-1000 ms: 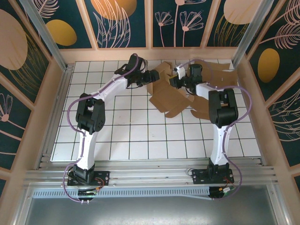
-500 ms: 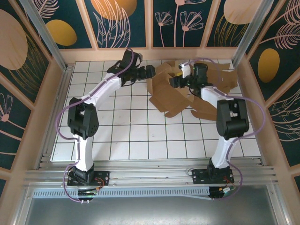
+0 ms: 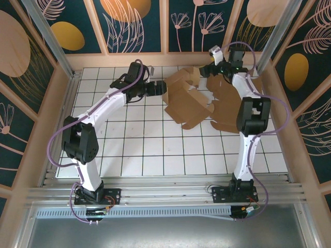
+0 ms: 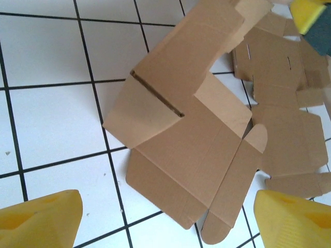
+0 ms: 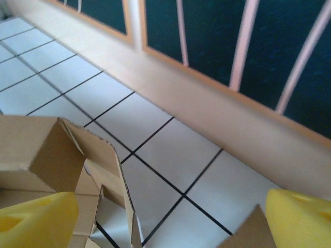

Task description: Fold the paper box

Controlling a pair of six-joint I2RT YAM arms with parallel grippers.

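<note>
cardboard blank part raised, both sets of fingers released

brown paper box (image 3: pixel 187 101) lies on the white tiled desk (image 3: pixel 145 150) toward the far wall, between the two arms, one panel standing, the rest flat. left fingers (image 4: pixel 41 219) are spread wide just beside it, holding nothing; right fingers (image 5: pixel 297 219) are spread too, near its far edge. it looks light, thin and springy, likely to slide; best pinched at a flap edge by a score line

Matt brown cardboard box (image 4: pixel 191 150) on glossy white tiled table (image 4: pixel 46 124)
</note>
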